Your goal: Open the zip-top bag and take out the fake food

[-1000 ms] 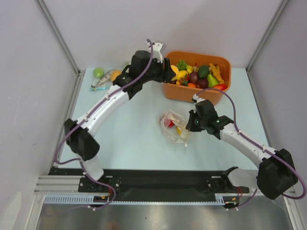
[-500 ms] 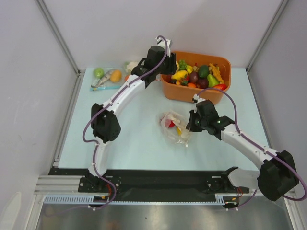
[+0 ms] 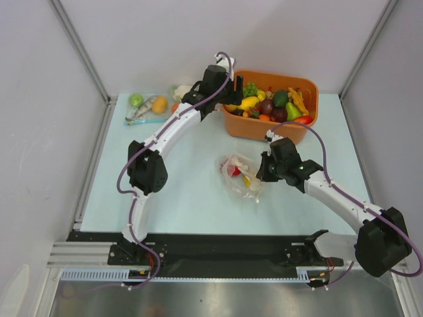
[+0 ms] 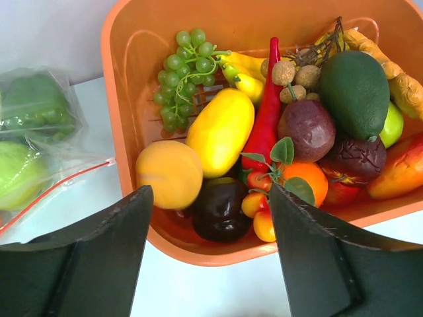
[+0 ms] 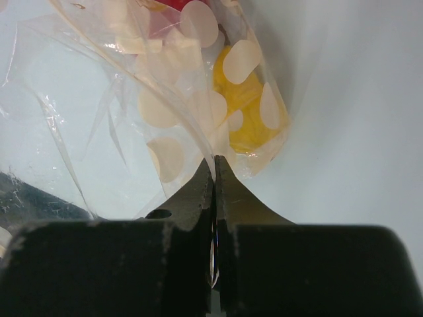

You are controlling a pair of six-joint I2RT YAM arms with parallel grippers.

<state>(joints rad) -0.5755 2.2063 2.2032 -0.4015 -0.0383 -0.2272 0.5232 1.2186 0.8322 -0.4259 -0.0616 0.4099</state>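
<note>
Clear zip-top bag (image 3: 242,177) | R gripper (image 5: 215,162) pinched on its edge | L gripper (image 4: 210,198) wide, empty, over orange bin (image 4: 114,105)

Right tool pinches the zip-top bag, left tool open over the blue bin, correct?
No: the bin is orange, not blue, per the left wrist view. Right tool pinches the zip-top bag; left tool is open over the bin.

You've got an orange bin (image 3: 246,129) at 1 o'clock on the table (image 3: 192,191), packed w/ fake produce: green grapes (image 4: 182,63), yellow mango (image 4: 220,132), red chili (image 4: 264,125), dark avocado (image 4: 355,92). At 11 o'clock sit clear bags (image 3: 151,115) w/ a green ball (image 3: 135,100), fish (image 3: 140,112) and orange fruit (image 3: 159,104).
</note>
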